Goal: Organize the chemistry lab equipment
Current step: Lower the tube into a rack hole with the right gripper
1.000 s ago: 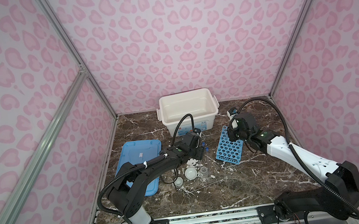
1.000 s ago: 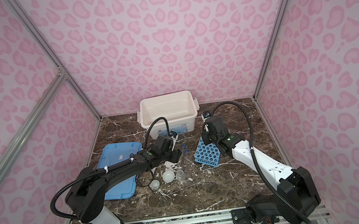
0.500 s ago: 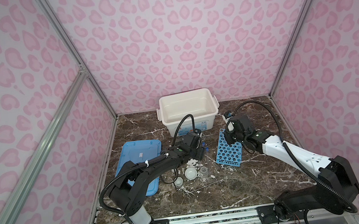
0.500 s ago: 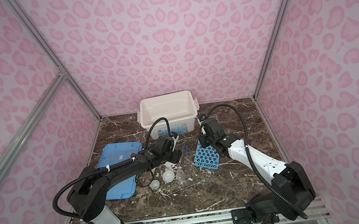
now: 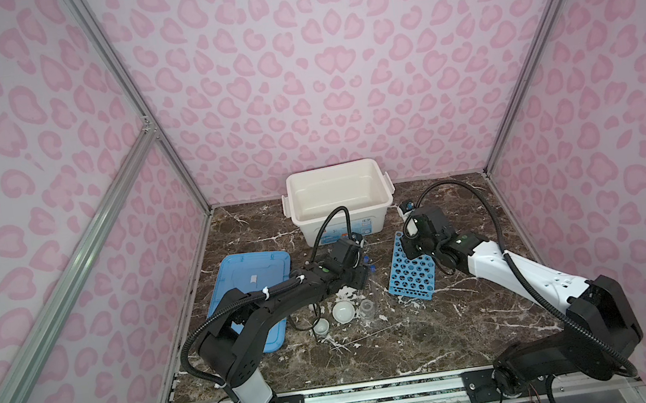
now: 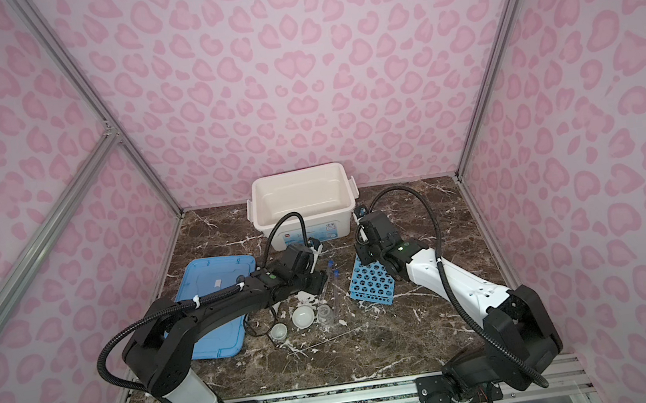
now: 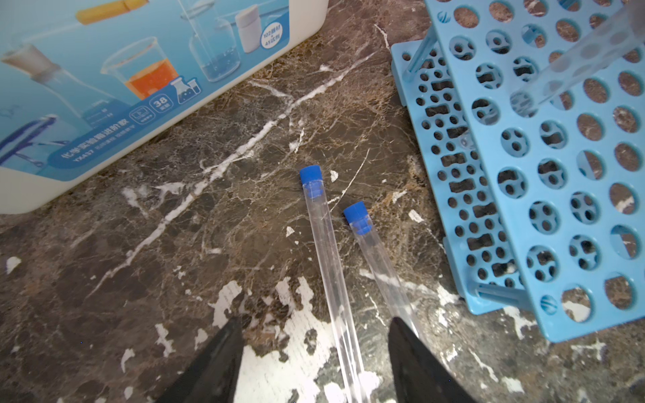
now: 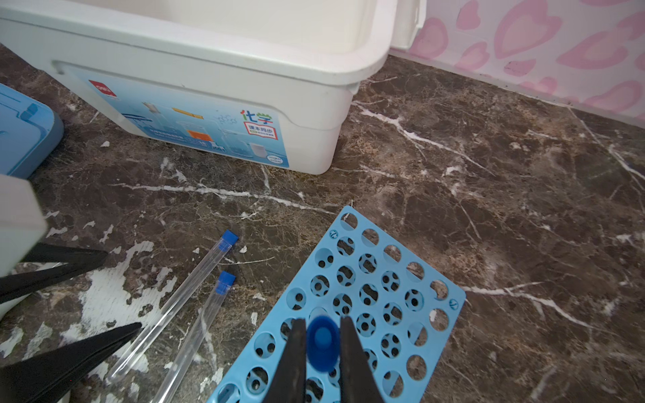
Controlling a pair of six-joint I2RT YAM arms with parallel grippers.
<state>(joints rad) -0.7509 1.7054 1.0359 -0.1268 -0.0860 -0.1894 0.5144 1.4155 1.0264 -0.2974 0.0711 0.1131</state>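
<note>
Swung in over rack (image 8: pixel 394 279) with right tool (image 8: pixel 321 321) clamped on capped tube (image 7: pixel 572 73), and left tool (image 7: pixel 314 320) spread apart above two tubes (image 7: pixel 328 265) lying on table (image 7: pixel 174 244); off line, could miss hole, jam, shove rack into them.

bare tabletop (image 8: pixel 314 190) between white box (image 8: pixel 209 52), blue rack (image 8: pixel 401 284)

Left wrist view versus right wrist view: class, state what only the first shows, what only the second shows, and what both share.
Only the left wrist view: the clear body of the third tube, slanting over the blue rack. Only the right wrist view: that tube's blue cap pinched in the right gripper, the blue lid and the pink wall. Both: two capped tubes lying on the marble, the rack, the white box and the open left gripper.
</note>
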